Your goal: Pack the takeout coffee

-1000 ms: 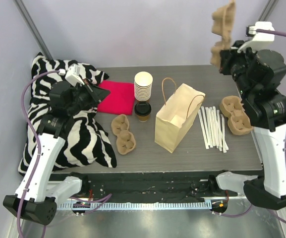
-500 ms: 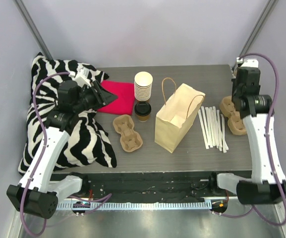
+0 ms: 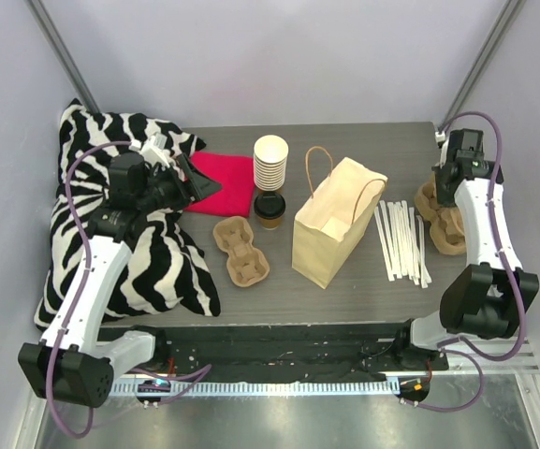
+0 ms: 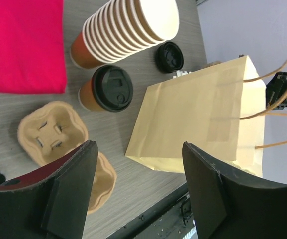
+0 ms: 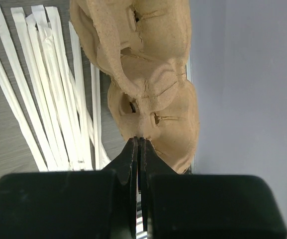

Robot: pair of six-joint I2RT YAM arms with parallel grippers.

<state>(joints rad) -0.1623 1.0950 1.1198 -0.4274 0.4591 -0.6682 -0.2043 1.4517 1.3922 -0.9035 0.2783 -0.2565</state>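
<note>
Near the middle of the counter (image 3: 363, 285) the takeout coffee (image 3: 270, 210) stands upright, lid on, right in front of the stack of cups (image 3: 270, 161), with the paper bag (image 3: 337, 223) just to its right. It is not packed yet. Over the red cloth (image 3: 223, 182) hangs the left tool (image 4: 138, 149), released, jaws wide, nothing between them, aimed toward coffee and bag. At far right the right tool (image 5: 138, 145) is clenched on the rim of a cup carrier (image 5: 148, 74) above another one lying beside the straws (image 5: 48, 84). A third carrier (image 3: 240, 251) lies free in front of the coffee. The step looks like the approach for the coffee pick, left side. The next move probably needs the left tool around the cup body below the lid, clear of the stack, then a lift over the bag mouth. The bag looks floppy and could tip.
</note>
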